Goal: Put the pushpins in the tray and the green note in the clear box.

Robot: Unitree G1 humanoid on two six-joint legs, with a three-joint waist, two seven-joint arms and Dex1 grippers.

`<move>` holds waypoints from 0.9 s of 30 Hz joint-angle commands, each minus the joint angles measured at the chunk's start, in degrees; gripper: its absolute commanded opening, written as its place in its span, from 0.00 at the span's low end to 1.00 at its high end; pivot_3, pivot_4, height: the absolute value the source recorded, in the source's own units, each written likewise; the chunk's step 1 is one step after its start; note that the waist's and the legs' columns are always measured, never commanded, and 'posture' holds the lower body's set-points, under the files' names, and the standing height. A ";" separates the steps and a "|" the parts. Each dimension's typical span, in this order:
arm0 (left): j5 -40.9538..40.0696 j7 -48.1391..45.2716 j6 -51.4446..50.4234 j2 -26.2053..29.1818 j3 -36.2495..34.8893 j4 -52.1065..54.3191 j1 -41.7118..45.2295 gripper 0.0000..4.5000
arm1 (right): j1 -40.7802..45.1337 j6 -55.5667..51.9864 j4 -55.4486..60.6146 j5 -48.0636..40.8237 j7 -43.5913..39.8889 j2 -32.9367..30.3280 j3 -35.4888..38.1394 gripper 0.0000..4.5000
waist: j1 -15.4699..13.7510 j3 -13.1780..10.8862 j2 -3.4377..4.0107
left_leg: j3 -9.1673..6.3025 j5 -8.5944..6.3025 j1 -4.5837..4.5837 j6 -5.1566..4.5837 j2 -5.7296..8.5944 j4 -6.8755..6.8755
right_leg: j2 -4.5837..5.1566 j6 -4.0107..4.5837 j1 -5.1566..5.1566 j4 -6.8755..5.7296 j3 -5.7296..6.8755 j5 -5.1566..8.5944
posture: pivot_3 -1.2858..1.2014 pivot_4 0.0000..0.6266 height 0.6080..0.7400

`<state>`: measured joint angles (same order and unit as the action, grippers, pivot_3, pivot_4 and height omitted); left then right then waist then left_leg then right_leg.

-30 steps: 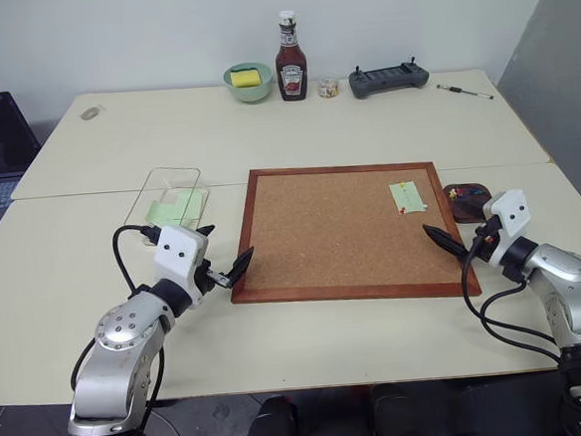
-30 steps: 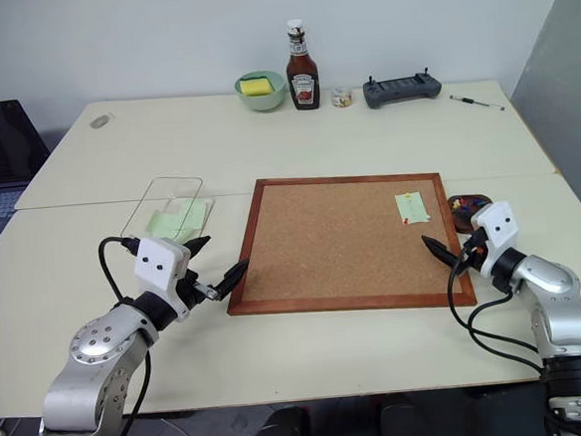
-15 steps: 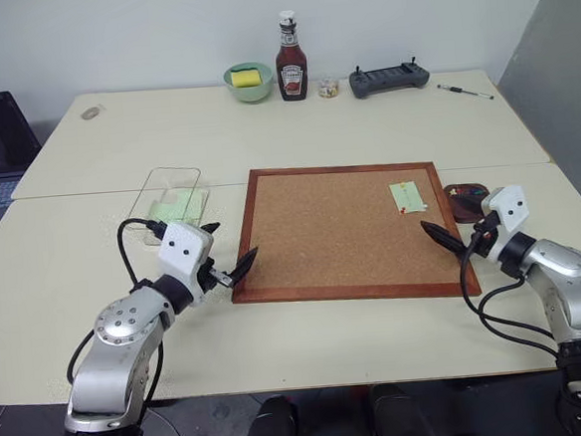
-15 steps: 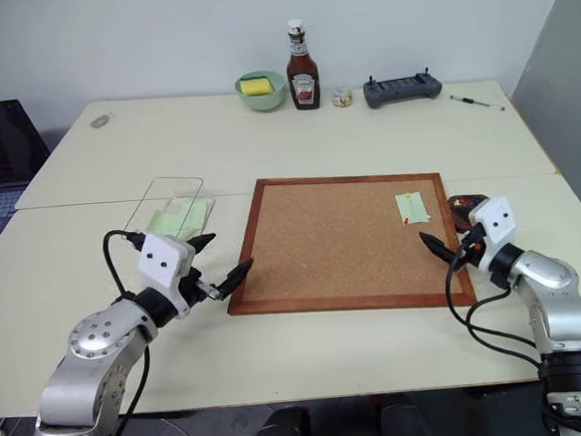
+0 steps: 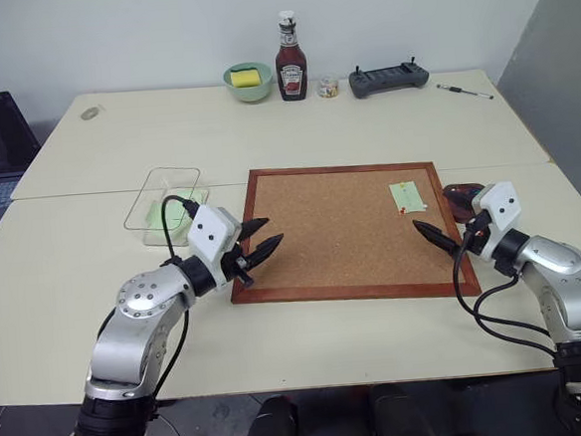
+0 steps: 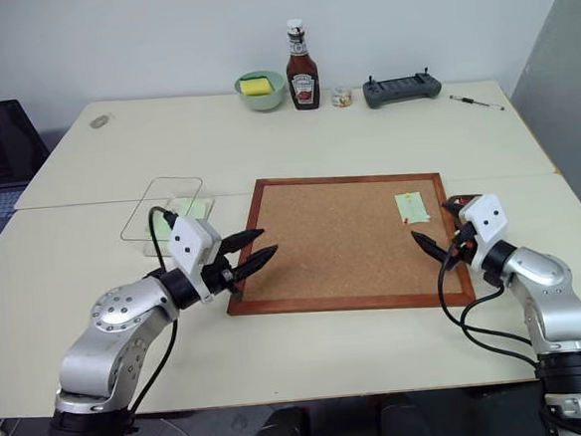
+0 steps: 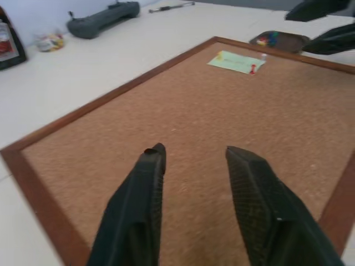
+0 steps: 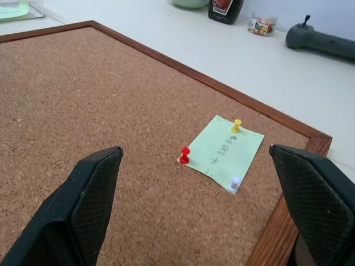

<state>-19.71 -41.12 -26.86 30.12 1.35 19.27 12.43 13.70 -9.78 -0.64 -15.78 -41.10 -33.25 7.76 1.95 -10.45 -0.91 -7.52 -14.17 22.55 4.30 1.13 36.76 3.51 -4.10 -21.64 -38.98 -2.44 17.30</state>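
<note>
Pin-pulling step: right end effector (image 8: 194, 205) spread wide, empty, near green note (image 8: 222, 151) on corkboard (image 5: 331, 230). Next: pinch red pushpin (image 8: 184, 154). Left end effector (image 7: 194, 183) partly spread, empty.

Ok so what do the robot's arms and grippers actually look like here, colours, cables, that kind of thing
Both arms are rounded silver-grey metal segments with black joints. Each wrist carries a white boxy housing with two small dark dots. The left gripper and right gripper each have two tapered black fingers with a fine cross-hatched texture on the pads. A loose black cable loops from each wrist back along the arm.
</note>
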 commanded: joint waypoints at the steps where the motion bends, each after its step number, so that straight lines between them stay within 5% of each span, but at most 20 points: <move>1: 0.35 -2.02 1.11 -1.14 3.47 -2.04 3.24 0.20 | -0.67 -1.05 3.26 -0.85 0.28 -0.51 1.08 1.00 | -0.04 0.00 0.00 | 0.00 0.00 0.01 0.00 0.01 0.00 | 0.00 0.00 0.00 0.00 0.00 0.00 | 0.52 0.24 1.00; 6: 3.53 -2.45 4.29 -4.65 7.77 -9.84 9.61 0.01 | -1.72 -5.91 5.60 -3.61 -1.67 -1.35 1.25 1.00 | -0.12 0.00 0.00 | -0.01 0.00 0.02 0.00 0.04 0.04 | 0.01 0.00 0.01 0.00 0.00 0.00 | 0.52 0.24 1.00; 18: 11.00 -3.88 12.13 -10.20 13.97 -27.01 15.64 0.01 | -0.33 -10.58 8.33 -2.48 1.05 -0.71 -0.71 1.00 | -0.01 0.00 0.00 | -0.02 0.00 0.03 0.00 0.05 0.05 | 0.00 0.00 -0.01 0.00 0.00 0.00 | 0.52 0.24 1.00; 27: 12.07 -5.58 13.65 -13.03 14.78 -33.42 15.75 0.01 | 9.65 -15.81 0.12 -0.63 4.23 2.04 -3.71 1.00 | -0.01 0.02 0.03 | -0.03 0.00 0.01 0.00 0.06 0.08 | 0.01 0.00 0.01 -0.01 0.00 0.00 | 0.52 0.24 1.00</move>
<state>-8.36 -45.97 -13.21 17.71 15.36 -13.30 28.33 20.42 -24.77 0.16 -16.45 -37.81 -31.78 3.77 1.93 -10.43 -0.88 -7.56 -14.16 22.56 4.30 1.19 36.84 3.52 -4.10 -21.63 -38.99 -2.45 17.30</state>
